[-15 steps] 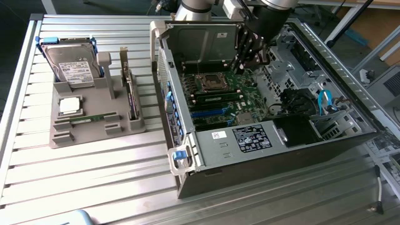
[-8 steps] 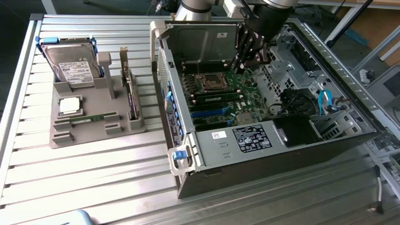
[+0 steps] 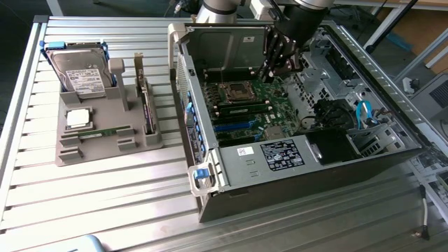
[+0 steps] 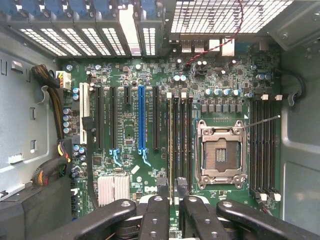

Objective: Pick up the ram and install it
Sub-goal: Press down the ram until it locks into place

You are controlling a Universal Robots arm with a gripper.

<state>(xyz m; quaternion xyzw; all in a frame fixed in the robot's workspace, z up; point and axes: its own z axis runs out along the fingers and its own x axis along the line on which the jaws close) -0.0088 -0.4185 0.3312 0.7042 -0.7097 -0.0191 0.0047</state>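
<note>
On the slatted metal table (image 3: 105, 199), the open PC case (image 3: 294, 197) lies on its side and fills the half toward the exterior view's right edge, motherboard (image 3: 280, 105) facing up. The grey parts tray (image 3: 105, 113) sits by the edge on the exterior view's left, closer to the far corner. The gripper (image 3: 274, 73) hangs inside the case over the board, fingers (image 4: 154, 220) apart and nothing clamped between them as far as I can see. The hard drive (image 3: 81, 73) stands at the tray's far end, and the expansion card (image 3: 146, 105) is on edge along the side nearest the case. The ram (image 4: 171, 140) is seated in a slot right beside the empty CPU socket (image 4: 220, 152), straight under the fingertips. The other ram stick (image 3: 98, 133) stands on edge in the tray, just on the near side of the processor chip (image 3: 78, 118).
</note>
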